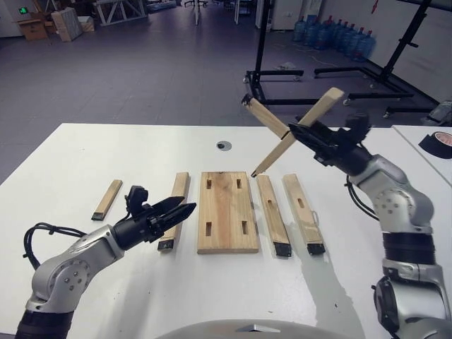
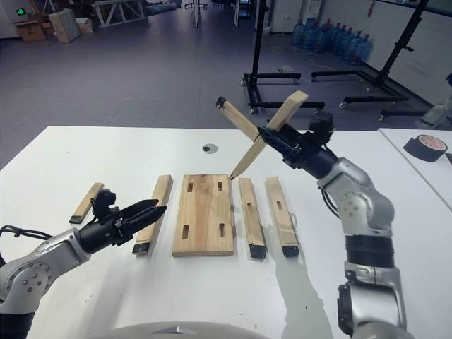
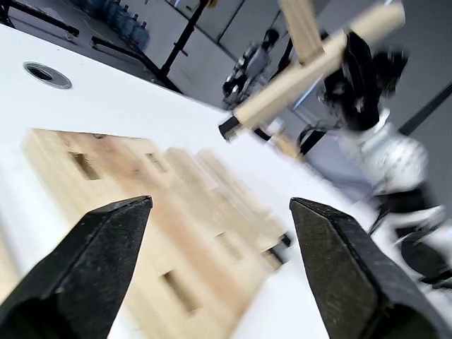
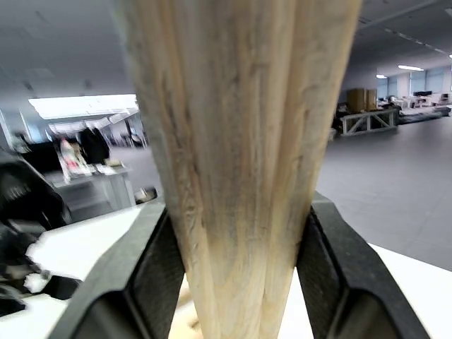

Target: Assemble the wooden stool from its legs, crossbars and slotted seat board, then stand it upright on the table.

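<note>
A leg and a crossbar joined in a T hang clenched in our right gripper (image 1: 300, 133), one tip seemingly aimed at a slot (image 1: 239, 183) in the board (image 1: 226, 212); our left gripper (image 1: 187, 207) waits released.

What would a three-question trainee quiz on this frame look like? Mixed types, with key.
1. True or false: the left gripper is shut on a piece of wood.
2. How many slots show in the board? A) two B) four C) six
3. Fill in: the right gripper holds the joined pieces ____ the table (flat on / above).

Key
1. False: it is open and empty.
2. B
3. above
</note>
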You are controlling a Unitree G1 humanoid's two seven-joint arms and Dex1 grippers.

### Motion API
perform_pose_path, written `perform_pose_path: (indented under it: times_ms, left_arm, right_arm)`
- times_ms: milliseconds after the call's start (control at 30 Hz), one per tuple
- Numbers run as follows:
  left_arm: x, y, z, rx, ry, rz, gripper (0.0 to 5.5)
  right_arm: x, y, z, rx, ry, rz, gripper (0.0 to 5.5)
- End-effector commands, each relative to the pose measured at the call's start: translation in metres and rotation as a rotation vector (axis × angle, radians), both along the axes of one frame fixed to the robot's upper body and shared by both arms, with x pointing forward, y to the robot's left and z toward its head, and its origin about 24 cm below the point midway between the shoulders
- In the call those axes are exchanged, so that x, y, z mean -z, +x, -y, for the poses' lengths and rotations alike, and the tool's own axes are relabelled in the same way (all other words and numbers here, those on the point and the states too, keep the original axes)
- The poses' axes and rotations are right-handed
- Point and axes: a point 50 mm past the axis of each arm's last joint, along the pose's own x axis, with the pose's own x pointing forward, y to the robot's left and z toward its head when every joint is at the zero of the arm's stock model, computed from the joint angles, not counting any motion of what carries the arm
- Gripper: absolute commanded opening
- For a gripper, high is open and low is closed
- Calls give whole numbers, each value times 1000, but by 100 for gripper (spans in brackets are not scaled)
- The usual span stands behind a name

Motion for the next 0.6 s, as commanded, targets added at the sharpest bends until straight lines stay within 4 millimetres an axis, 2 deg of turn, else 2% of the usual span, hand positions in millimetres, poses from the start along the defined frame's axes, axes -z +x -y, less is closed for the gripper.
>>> perform_pose_path:
  times_ms: [33,167,333,467,600]
  left_arm:
    - [0,12,2,-12,177,103,358]
    - [4,11,11,-19,200,130,358]
    - [11,12,13,-36,214,132,358]
    - [14,11,14,-40,221,132,358]
    - [8,13,16,-90,180,183,358]
  right_arm:
    - [13,6,-28,-22,-187,165,204]
    - [33,8,-50,-99,-290,231,203]
    - [43,10,-52,-145,-329,262,203]
    - [52,3,-53,-226,-340,238,203]
    - [58,-2,-52,-316,-373,196,203]
